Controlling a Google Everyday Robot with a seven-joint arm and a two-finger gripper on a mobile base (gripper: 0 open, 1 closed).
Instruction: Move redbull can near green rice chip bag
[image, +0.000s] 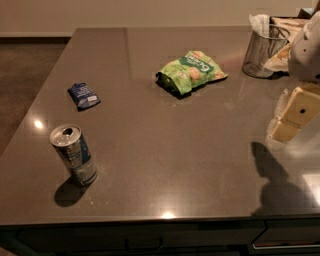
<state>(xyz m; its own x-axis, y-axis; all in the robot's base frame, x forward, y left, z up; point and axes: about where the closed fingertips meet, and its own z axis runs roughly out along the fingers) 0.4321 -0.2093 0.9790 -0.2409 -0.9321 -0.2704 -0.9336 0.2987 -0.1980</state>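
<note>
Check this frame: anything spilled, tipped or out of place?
Nothing stands out. The redbull can stands upright front left, the green rice chip bag lies mid-table, and the claw hangs at the right edge, touching neither.

Legible text: none. White lettering on green rice chip bag (192, 70), too blurred to read. Pale label patch on small dark blue packet (84, 95), unreadable. Blue-and-silver print on redbull can (74, 154), indistinct. Gripper (290, 120) at far right, nothing readable on it.
</note>
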